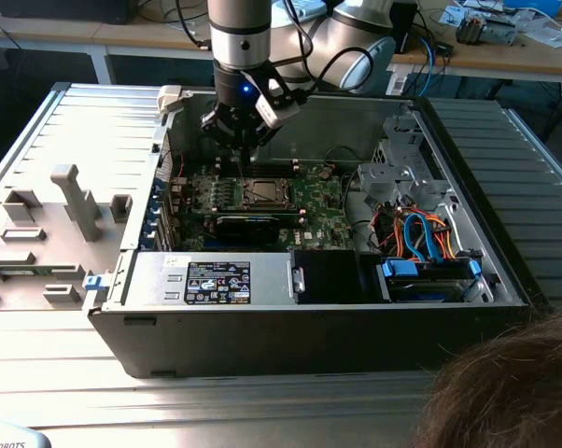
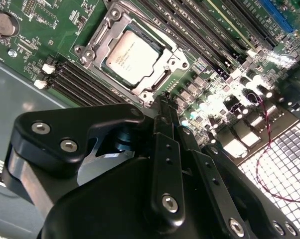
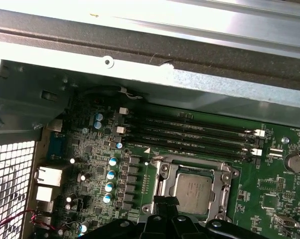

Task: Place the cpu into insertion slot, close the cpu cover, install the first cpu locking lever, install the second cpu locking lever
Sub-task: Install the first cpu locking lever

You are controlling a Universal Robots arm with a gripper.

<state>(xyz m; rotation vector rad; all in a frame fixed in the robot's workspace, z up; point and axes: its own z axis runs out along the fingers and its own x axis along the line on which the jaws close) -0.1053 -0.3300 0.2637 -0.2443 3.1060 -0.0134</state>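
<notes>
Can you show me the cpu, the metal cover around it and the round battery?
cpu [image 2: 132, 57]: second wrist view, middle of its silver top.
cpu cover [image 2: 101, 36]: second wrist view, one side bar of the frame.
round battery [image 2: 4, 23]: second wrist view, centre of its face.

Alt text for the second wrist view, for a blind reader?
The cpu lies seated on the green motherboard, the silvery cpu cover framing it. The black claw, tips together, is at the cover's edge.
</notes>
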